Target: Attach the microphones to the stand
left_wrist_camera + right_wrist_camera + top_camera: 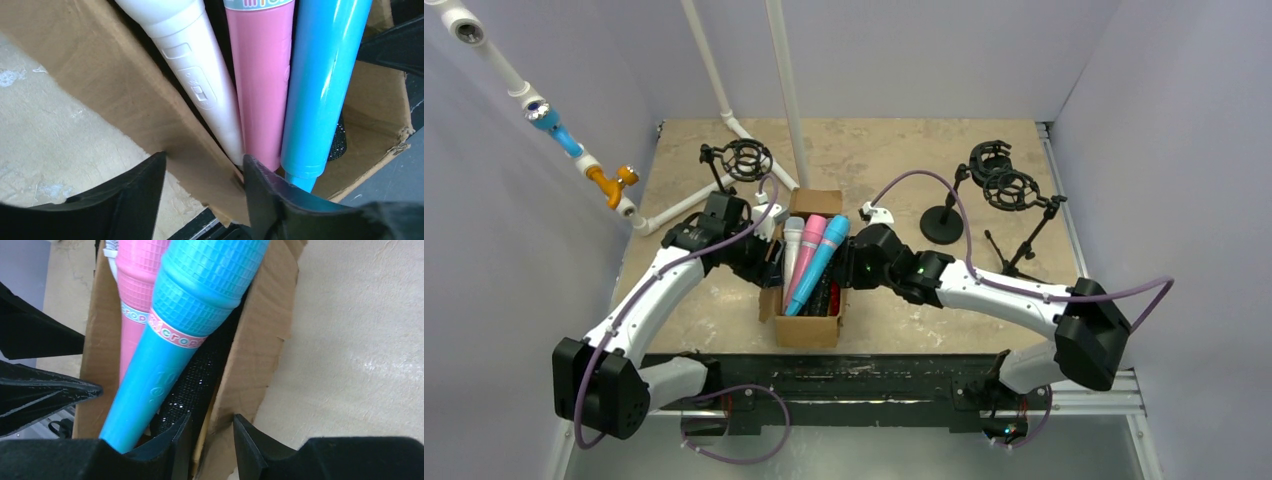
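Leaning white microphone point(200, 95) ends just beside left pincer point(204, 157).

Left arm point(649, 300), right arm point(994, 290): white links, black joint housings, purple cable point(914, 175) looped along each; matte black tapered fingers point(125, 200)

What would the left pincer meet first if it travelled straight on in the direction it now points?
The left pincer would first meet the cardboard box wall lying between its open fingers. Its inner finger would probably then reach the white microphone, though depth is unclear.
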`<state>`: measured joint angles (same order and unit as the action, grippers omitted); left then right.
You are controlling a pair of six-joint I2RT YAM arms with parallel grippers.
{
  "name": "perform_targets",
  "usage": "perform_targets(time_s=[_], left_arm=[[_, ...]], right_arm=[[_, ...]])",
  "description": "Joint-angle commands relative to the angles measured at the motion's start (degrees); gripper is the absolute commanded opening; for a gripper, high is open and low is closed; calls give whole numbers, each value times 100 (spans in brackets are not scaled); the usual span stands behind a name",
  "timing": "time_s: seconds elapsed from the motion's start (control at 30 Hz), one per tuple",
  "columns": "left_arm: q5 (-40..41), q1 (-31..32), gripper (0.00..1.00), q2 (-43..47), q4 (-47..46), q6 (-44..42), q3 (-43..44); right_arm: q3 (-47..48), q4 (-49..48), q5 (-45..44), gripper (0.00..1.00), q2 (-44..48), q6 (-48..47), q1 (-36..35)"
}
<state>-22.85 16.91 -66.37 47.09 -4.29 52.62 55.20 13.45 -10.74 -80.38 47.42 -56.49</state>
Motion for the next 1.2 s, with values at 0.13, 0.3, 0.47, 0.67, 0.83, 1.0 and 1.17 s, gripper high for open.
perform_targets(time_s=[0.13,0.3,0.47,0.67,0.83,1.0,1.17], left_arm=[[237,23,13,479,-233,84,104],[519,14,0,1094,98,57,61],[1085,-44,0,1489,221,168,5],[1504,-222,0,1690,376,384,13],[1639,-319,0,1838,346,774,-95],[1736,-495,0,1972,329,970,-163],[1671,-544,0,2179,296,1080,-243]], right_arm=[[-51,-810,487,40,-186,49,33],[166,-1074,744,41,-439,-46,39],[497,-998,694,45,-627,-13,33],[549,-677,434,49,-164,295,28],[462,-795,503,54,213,746,-130],[1055,-684,720,60,-276,868,-519],[1701,-224,944,61,-1000,857,-809]])
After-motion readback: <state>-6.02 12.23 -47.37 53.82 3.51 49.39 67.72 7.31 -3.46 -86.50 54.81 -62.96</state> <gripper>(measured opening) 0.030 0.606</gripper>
